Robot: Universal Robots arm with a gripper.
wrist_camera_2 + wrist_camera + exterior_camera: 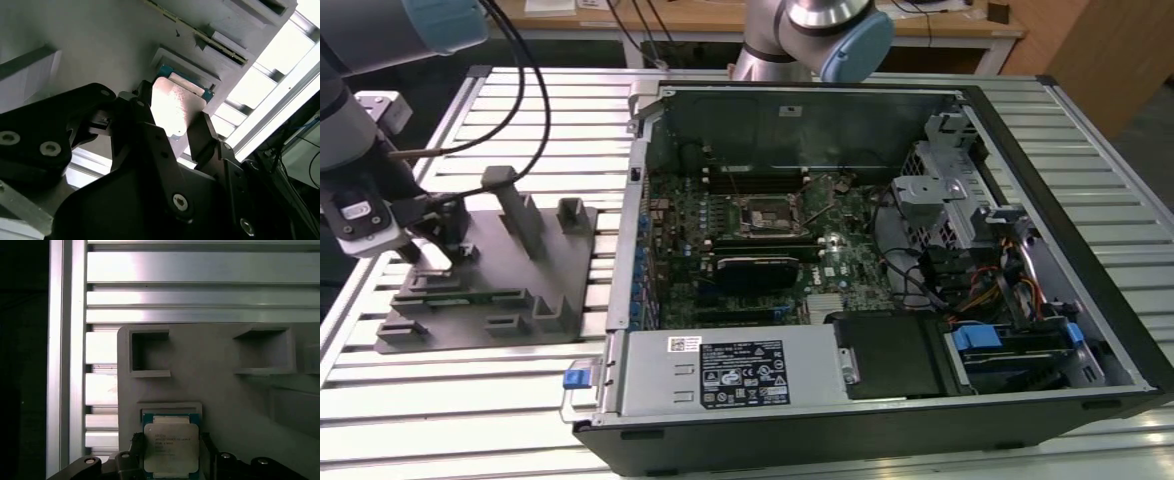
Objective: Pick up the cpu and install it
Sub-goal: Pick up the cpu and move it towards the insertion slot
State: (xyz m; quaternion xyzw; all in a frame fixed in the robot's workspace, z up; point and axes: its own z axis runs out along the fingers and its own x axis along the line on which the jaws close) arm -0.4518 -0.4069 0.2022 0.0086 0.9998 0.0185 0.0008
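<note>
The cpu (171, 449), a small square chip with a shiny silver top (172, 107), lies in or just over a shallow square recess of the grey tray (215, 385). My gripper (170, 455) has a black finger against each of two opposite sides of it (202, 135), shut on it. In the exterior view the gripper (434, 252) hangs low over the tray (507, 315) at that view's left, and the chip's shiny top shows between the fingers. The black-framed motherboard socket (765, 213) sits inside the open computer case, far toward the exterior view's right of the gripper.
Upright posts (520, 205) rise from the tray beside the gripper. The open case (854, 250) holds cables, drive cages and a power supply (720, 372). A second arm's base (814, 30) stands behind the case. The table is ribbed aluminium (200, 270).
</note>
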